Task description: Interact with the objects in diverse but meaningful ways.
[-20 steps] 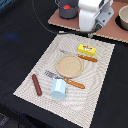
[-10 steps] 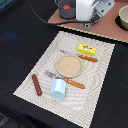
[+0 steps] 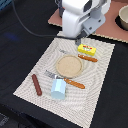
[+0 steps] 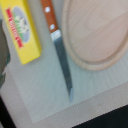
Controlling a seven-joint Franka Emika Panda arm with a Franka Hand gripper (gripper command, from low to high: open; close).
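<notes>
A yellow packet with a red label (image 3: 86,49) lies on the woven placemat (image 3: 30,87), just below my gripper (image 3: 80,39) in the exterior view. The gripper hangs over the mat's far edge; its fingers are dark and blurred, so their state is unclear. The wrist view shows the packet (image 4: 21,32), an orange-handled knife (image 4: 59,47) and a round wooden plate (image 4: 97,32), and part of a finger at the left edge. The brown sausage (image 3: 36,84) and light blue cup (image 3: 58,88) lie at the mat's near side. The arm hides the pot and the tomato.
The wooden plate (image 3: 68,64) sits mid-mat with one knife (image 3: 87,58) beside it. A second orange-handled knife (image 3: 74,83) lies near the cup. A pale bowl (image 3: 123,17) stands on a brown board at the exterior view's upper right.
The arm has shifted toward the exterior view's left and now covers the pot and tomato that showed before. Nothing on the mat has moved.
</notes>
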